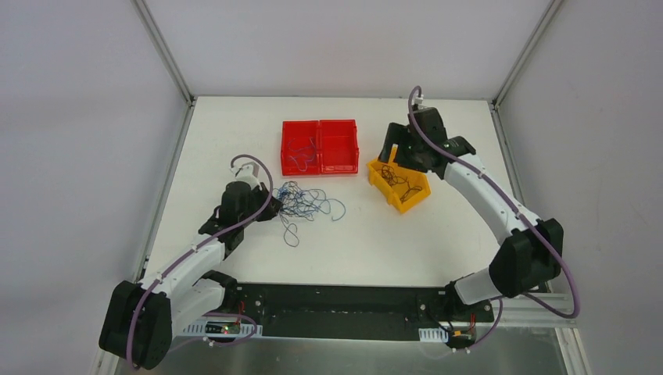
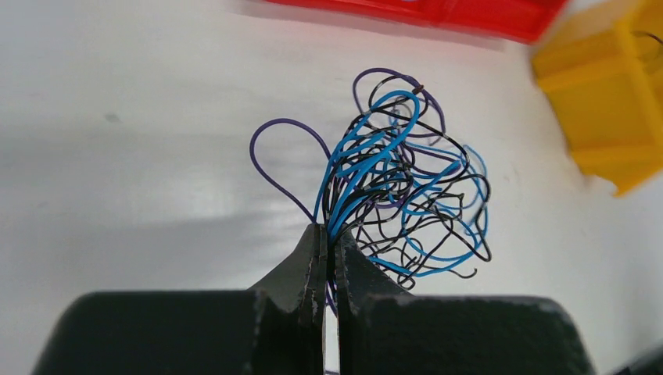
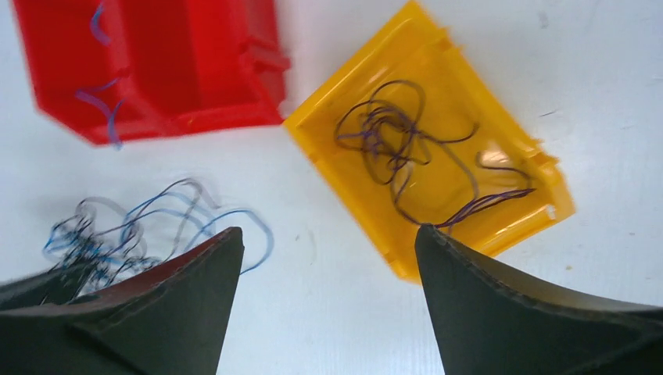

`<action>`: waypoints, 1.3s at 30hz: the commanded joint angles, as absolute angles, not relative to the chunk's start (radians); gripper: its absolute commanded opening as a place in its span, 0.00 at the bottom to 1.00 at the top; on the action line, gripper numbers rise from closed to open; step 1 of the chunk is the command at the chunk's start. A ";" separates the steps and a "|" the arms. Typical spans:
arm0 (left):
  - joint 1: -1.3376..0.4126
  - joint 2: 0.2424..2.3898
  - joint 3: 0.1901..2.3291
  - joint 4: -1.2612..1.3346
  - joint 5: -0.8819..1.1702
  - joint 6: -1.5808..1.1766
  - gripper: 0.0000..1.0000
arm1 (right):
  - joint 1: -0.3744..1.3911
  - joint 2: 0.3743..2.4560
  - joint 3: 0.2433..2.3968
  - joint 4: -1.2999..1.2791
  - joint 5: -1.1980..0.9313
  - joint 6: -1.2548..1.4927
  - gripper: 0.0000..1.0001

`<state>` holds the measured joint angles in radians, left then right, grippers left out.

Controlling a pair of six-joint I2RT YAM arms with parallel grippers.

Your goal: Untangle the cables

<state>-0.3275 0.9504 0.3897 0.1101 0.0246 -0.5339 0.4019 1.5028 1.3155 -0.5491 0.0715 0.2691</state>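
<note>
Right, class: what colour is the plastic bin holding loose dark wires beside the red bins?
Yellow; the yellow plastic bin shows best in the right wrist view.

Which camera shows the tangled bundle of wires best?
The left wrist view: the tangle sits close, blue, purple and black strands distinct. From above it looks tiny; the right wrist view blurs it.

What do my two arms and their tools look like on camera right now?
The left arm and right arm are white tubes with black joint housings, each carrying a thick lilac cable. The left tool and right tool each have two dark wedge-shaped fingers.
</note>
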 commanded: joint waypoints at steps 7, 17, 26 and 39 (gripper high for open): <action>-0.347 0.971 0.299 0.574 0.538 -0.529 0.00 | 0.649 1.295 1.024 -0.339 -0.204 0.185 0.86; -0.347 0.958 0.283 0.606 0.548 -0.533 0.00 | 0.782 1.329 0.856 -0.167 -0.182 0.142 0.91; -0.347 0.928 0.275 0.601 0.534 -0.526 0.00 | 0.814 1.351 0.701 0.077 -0.162 0.139 0.96; -0.348 0.908 0.259 0.656 0.589 -0.539 0.00 | 0.822 1.449 0.636 0.259 -0.120 0.153 0.88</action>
<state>-0.3408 0.9272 0.2684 0.5617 0.5320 -0.5320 0.8101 1.4197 0.6323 0.1677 -0.1307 0.1562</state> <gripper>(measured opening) 0.023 0.896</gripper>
